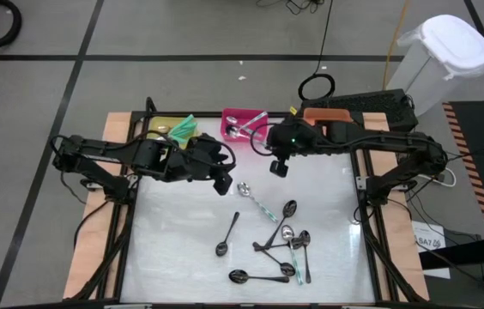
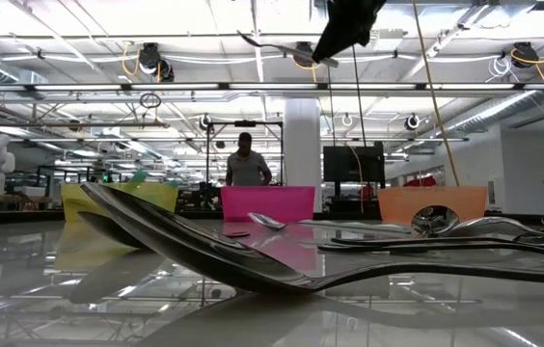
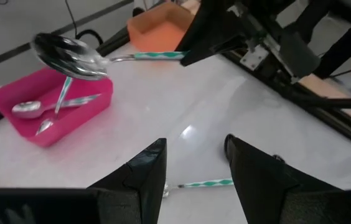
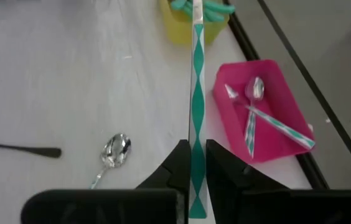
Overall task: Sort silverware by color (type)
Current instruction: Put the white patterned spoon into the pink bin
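**Teal-striped spoon up in the air, close to the pink bin**

Far left, at the back: saw a yellow bin (image 1: 158, 123) with some green things inside. Could not tell what they were.

Next, found the left gripper (image 1: 223, 183) high over the white table (image 1: 182, 249). Fingers apart, about half open, holding nothing. Pointed at a striped spoon on the table (image 1: 257, 200), well above it and not touching.

In the middle, at the back: spotted the pink bin (image 4: 275, 81) with two striped spoons lying crossed in it.

Then came to the right gripper (image 1: 278, 167), up high near the pink bin. Pinched tight on the thin handle of the held spoon (image 4: 196, 93), the shiny bowl end sticking out toward the bin. Same teal and white stripes as the two spoons inside.

Further right, at the back: saw an orange bin (image 1: 321, 113). Could not see inside it.

At the front of the table, a bit to the right: counted a small heap of loose spoons (image 1: 287, 240), some dark, some shiny, some striped, with a dark one or two off to the left of the heap.

Looked like the drop-off step for this one spoon. Next move, most likely: carry the spoon right over the pink bin, go down a little, then let go so it lands inside and not on the rim. After that, plenty more spoons to sort.
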Controlling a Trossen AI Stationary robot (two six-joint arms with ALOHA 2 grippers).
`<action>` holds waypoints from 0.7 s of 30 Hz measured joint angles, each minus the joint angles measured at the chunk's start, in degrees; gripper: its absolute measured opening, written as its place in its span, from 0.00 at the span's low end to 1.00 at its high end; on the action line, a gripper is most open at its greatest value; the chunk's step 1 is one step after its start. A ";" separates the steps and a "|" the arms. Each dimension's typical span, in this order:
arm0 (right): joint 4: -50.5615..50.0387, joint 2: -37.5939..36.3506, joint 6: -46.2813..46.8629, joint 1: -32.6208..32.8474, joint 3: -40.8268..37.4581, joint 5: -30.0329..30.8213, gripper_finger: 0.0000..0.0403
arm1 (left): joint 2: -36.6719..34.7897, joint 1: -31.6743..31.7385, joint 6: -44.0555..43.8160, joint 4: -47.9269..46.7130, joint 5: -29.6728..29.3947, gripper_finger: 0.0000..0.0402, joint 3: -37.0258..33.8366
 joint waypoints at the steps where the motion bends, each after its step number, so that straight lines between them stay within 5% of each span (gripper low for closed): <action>1: 0.04 0.02 -0.02 -0.01 0.37 0.03 0.06 | 0.00 0.02 0.13 0.39 0.00 0.43 0.00; 21: 1.66 0.00 -11.80 -5.65 5.33 -3.01 0.06 | 0.00 0.09 -0.19 5.04 -0.80 0.43 0.02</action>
